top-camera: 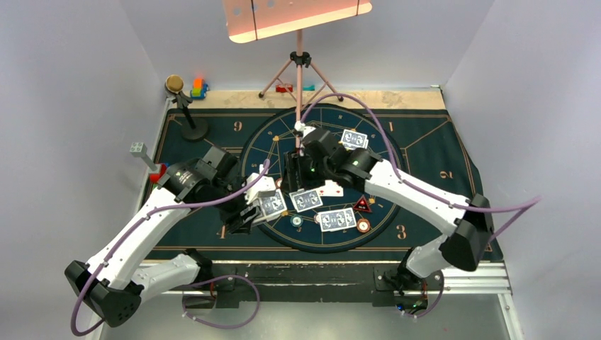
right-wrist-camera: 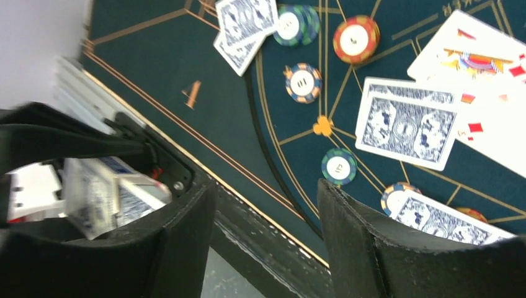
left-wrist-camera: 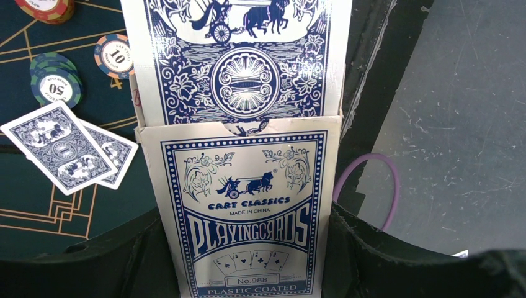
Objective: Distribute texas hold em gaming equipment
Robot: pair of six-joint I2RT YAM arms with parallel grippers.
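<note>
My left gripper is shut on a blue-and-white playing-card box, with cards sticking out of its open top, above the mat's near left. My right gripper is open and empty, hovering over the circle's middle. Face-down cards and a face-up card lie on the mat. Orange chips and teal chips lie among them. The red-edged triangular marker is right of centre. No yellow disc shows on the mat.
The dark green mat covers the table. A pink tripod stand is at the back centre, and coloured toy blocks at the back left. A black stand with a round tan top is on the mat's far left.
</note>
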